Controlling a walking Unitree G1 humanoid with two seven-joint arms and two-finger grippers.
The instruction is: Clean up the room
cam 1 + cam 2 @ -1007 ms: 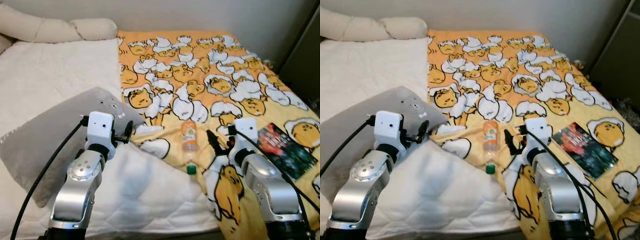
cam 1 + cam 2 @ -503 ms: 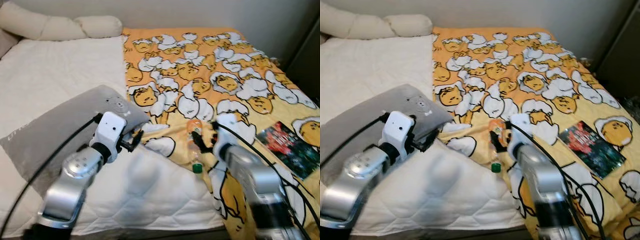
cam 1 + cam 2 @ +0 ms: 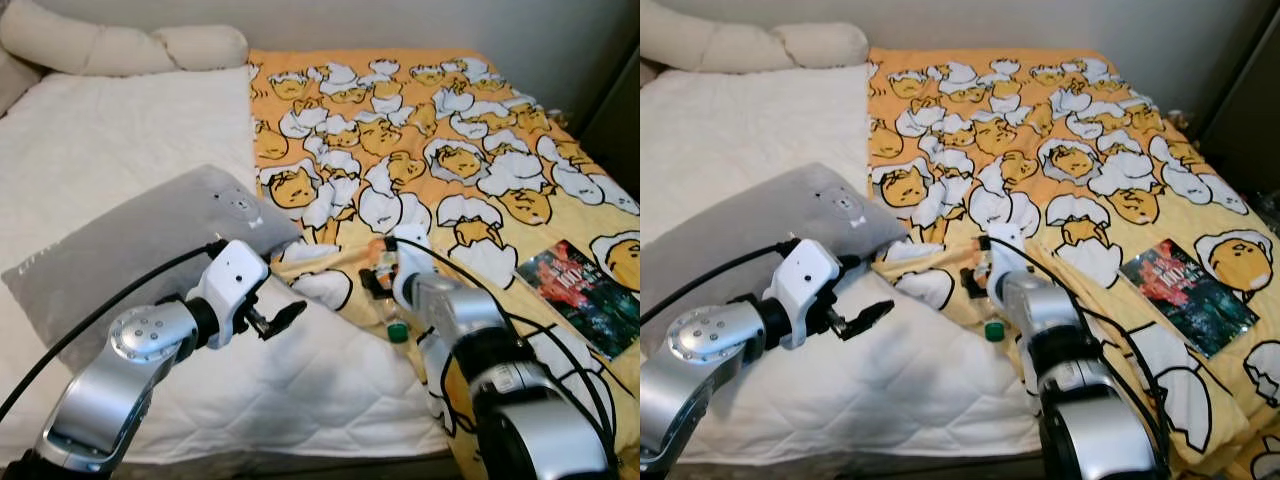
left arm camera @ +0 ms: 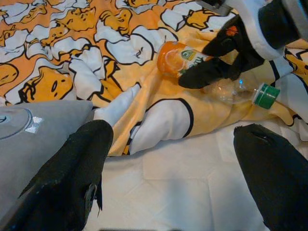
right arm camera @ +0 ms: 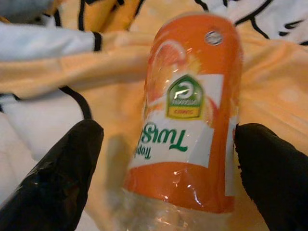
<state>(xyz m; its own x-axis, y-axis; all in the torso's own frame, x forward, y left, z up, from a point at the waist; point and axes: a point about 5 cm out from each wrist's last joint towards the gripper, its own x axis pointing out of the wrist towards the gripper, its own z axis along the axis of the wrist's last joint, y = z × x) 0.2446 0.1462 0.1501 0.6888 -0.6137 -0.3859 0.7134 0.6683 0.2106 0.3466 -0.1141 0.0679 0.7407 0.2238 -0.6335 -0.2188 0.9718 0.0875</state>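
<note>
Open white mattress [image 3: 300, 390] between grey pillow [image 3: 120, 250] and blanket [image 3: 470, 180]

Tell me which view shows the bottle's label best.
The right wrist view: the orange bottle lies between the open right gripper fingers, label readable. The left wrist view shows the whole bottle with green cap; in the eye views the arm mostly hides it.

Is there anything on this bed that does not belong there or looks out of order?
Yes. An empty plastic bottle with an orange label lies on its side on the yellow blanket; the right end effector straddles it, fingers open. A dark booklet lies loose nearby. The grey pillow sits askew mid-bed.
</note>
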